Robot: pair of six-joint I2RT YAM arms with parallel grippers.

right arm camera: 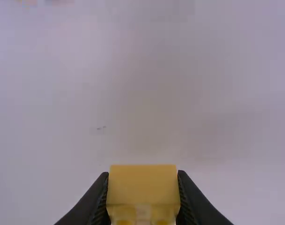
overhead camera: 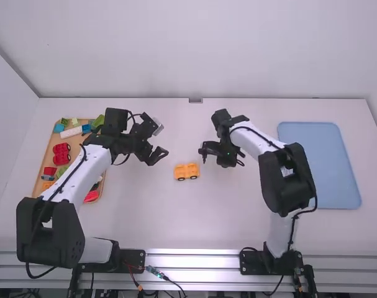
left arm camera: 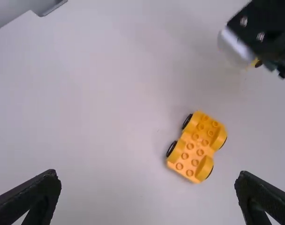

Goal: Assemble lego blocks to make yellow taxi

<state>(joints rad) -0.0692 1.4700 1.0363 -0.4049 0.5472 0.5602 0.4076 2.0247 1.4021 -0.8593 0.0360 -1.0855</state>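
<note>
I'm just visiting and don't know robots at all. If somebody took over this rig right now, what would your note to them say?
Left gripper: open and empty, over the table.
Right gripper: closed on a yellow block, off to one side of the wheeled base.
Job's things: the yellow wheeled base sits on the table between the two arms. More blocks lie in the wooden tray beyond the left arm.
Done: base out on the table, one block in hand.
Left: the base's studs are bare, so the held block probably goes on next; whether more are needed, I can't tell.
</note>
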